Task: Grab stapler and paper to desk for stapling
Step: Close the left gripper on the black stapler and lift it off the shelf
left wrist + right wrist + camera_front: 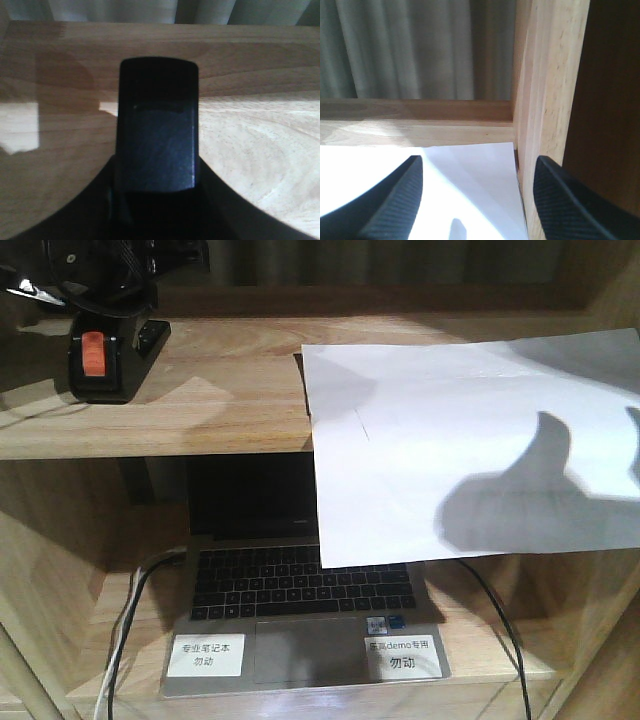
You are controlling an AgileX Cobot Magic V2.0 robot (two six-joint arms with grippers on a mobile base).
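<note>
The black stapler (105, 350) with its orange patch rests at the left end of the upper shelf. My left gripper (105, 312) sits over its rear end. In the left wrist view the stapler (157, 125) runs up from between the dark jaws of the left gripper (157, 200), which press both its sides. The white paper (450, 440) lies on the shelf's right half and overhangs the front edge. My right gripper (477, 200) is open just above the paper (470, 175) near its far right corner, and only its shadow shows in the front view. The desk is out of view.
An open laptop (300, 580) with two white labels and cables sits on the lower shelf under the paper's overhang. The wooden shelf board (200, 410) carries both objects. An upright side post (545, 100) stands right beside my right finger (570, 205). Curtains hang behind.
</note>
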